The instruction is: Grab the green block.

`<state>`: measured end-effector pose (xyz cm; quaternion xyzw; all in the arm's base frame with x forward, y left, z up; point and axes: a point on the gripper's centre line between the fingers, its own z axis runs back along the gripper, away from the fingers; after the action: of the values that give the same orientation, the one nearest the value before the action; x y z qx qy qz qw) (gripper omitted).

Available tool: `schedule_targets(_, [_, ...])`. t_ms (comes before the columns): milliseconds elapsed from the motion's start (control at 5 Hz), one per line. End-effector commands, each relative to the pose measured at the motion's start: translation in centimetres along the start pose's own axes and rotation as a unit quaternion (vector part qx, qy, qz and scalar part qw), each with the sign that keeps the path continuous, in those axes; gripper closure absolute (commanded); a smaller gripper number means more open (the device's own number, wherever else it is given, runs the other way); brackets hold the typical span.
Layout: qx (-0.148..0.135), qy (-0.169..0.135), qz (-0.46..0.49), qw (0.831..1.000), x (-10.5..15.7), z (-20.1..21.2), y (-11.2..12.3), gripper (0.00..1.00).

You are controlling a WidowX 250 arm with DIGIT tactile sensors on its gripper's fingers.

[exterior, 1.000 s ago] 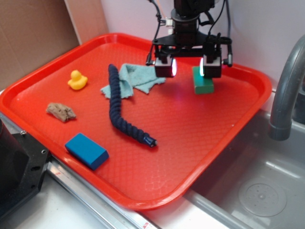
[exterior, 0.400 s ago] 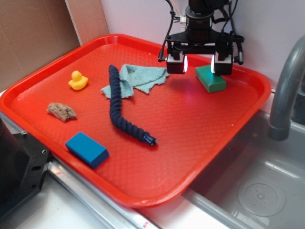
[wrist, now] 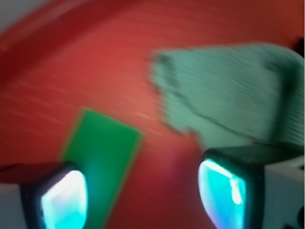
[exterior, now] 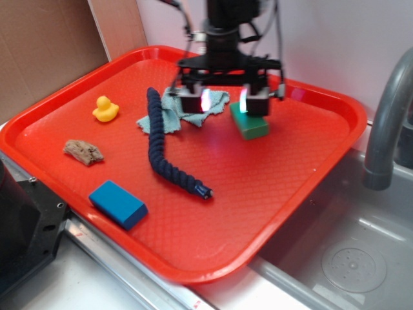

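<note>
While my gripper (exterior: 224, 100) hangs open above the tray (exterior: 335, 139), the green block (wrist: 101, 162) sits under one finger, off-centre, its long axis slanting across the gap.

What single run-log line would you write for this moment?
phase: approach | gripper: open, above tray | green block: on tray, under one finger, not gripped | teal cloth: beside block

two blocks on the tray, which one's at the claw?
The green block, at the tray's far side, directly under one finger of the claw. The blue block sits alone at the near-left edge.
</note>
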<state>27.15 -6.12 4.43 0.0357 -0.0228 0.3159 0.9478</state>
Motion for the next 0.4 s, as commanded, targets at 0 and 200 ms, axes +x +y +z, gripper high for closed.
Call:
schedule_targets(0, [-0.073, -0.037, 0.015, 0.997, 1.7, 4.1, -0.8, 0.0])
schedule_targets(200, [-0.081, -0.044, 0.028, 0.995, 1.7, 3.5, -2.0, 0.0])
